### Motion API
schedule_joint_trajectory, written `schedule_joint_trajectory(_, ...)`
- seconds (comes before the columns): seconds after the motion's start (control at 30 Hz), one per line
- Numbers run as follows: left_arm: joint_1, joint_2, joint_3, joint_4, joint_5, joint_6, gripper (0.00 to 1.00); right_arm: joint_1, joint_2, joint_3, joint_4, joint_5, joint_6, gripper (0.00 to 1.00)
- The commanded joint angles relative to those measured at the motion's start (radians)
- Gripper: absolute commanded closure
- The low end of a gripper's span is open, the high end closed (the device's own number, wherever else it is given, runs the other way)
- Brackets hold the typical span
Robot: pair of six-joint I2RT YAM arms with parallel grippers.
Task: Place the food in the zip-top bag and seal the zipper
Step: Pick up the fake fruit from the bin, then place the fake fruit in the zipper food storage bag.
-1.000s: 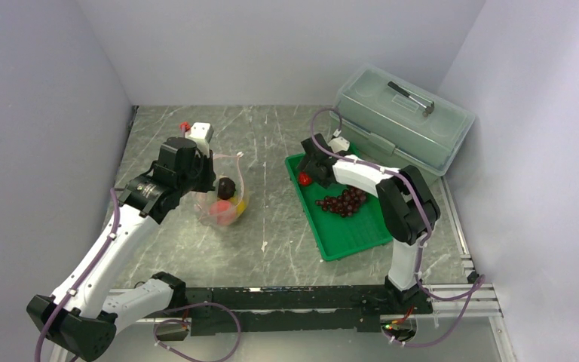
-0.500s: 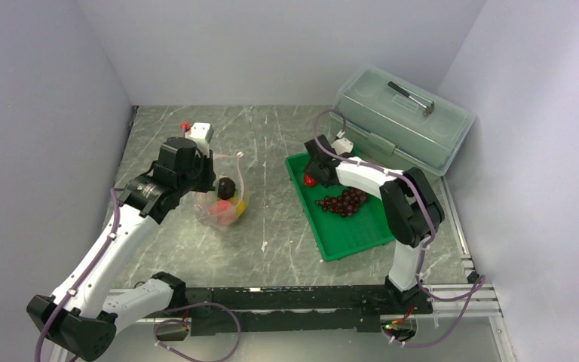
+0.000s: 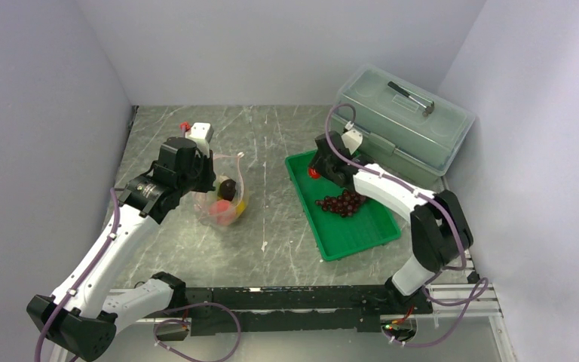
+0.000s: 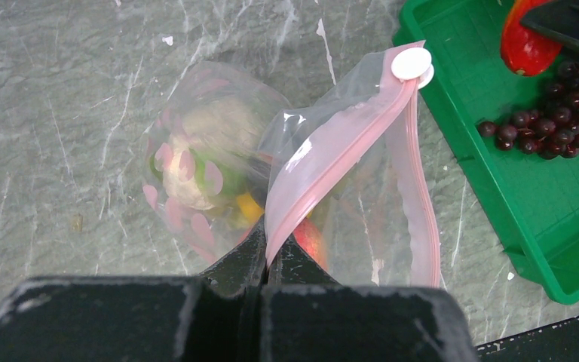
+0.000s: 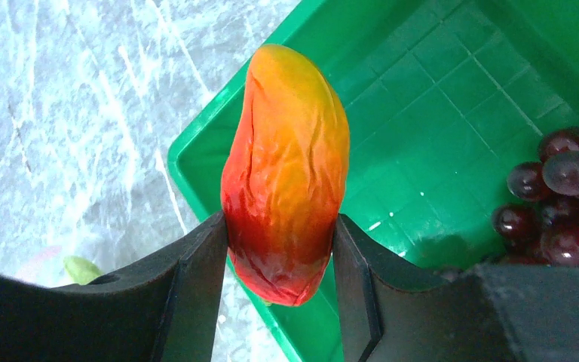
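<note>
Grey marbled surface [image 3: 286, 136]: carries every item; the bag sits left of centre and the tray right, one per arm.
Pale green lidded box [image 3: 403, 121]: at the far right, behind the tray, lid on; no part in this step.
Green tray [image 3: 362, 230]: supply point for loose food, just in front of the box.
Zip-top bag [image 4: 286, 173]: on the surface, well apart from the tray, with its mouth raised and gaping toward the tray.
Left claw [image 4: 271, 245]: clenched on the zipper [image 4: 339, 151], pinching one lip, apparently so that the soft plastic cannot collapse and the mouth can accept food.
Right claw [image 5: 280, 226]: grasping the red-orange fruit [image 5: 286, 158] across its lower half, over the tray's far corner on the bag side.
Grape bunch [image 3: 341, 202]: lying in the tray, not yet loaded.
White-and-green vegetable [image 4: 188, 162]: already inside the bag, among other pieces.
Next move: probably a carry to the open mouth; the limp lip could fold inward.
</note>
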Motion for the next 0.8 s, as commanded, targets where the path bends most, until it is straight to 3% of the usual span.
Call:
schedule_joint_trajectory(0.0,0.0,-0.012,0.004,0.019,0.011,0.014,1.0,0.035,-0.11,-0.047,0.037,0.038,-0.069,0.83)
schedule_joint_trajectory(0.37,0.001,-0.018,0.006,0.018,0.012,0.012,1.0,0.192,-0.306,-0.066,0.045,0.102,-0.239,0.87)
schedule_joint_trajectory(0.77,-0.001,-0.012,0.006,0.017,0.009,0.011,1.0,0.314,-0.464,-0.09,0.179,-0.149,-0.326,0.85)
